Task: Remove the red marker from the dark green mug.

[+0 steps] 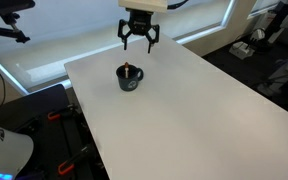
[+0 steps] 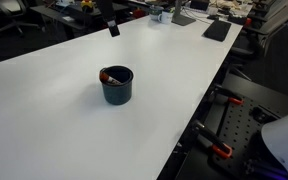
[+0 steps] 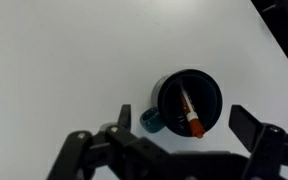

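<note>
Robot gripper (image 1: 138, 44) hung above the dark green mug (image 2: 117, 90), jaws spread wide, nothing held.
The red marker (image 3: 191, 115) leaned inside the mug, one end up at the rim; mug sat upright on the white table (image 1: 204, 110). Marker prob. light, stiff, smooth plastic, so likely slippery. Best hold looked to be the upper end, jaws across the shaft w/ a straight lift, else the small mug might tip.

Red marker (image 3: 190, 109), dark green mug (image 3: 208, 92)
</note>
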You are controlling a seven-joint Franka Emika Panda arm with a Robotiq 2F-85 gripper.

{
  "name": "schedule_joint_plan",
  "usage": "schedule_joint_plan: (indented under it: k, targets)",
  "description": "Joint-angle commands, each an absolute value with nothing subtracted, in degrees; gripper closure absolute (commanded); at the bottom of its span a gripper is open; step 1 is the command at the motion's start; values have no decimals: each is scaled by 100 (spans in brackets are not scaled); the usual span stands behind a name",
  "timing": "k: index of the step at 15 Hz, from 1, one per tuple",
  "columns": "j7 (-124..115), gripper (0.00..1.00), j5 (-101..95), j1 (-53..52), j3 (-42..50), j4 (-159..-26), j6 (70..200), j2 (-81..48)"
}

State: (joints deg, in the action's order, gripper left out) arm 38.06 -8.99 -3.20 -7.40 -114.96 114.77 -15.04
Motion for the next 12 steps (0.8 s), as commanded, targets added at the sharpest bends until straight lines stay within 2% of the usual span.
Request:
schedule_joint_plan:
  k: [1, 7, 12]
  targets:
    - [4248, 0, -858, -310, -799, -11028, 11361, -1901]
    - [4816, 0, -828, -384, -965, -10522, 11232, -2445]
    - [5017, 0, -758, -417, -1135, -10610, 11257, -2544]
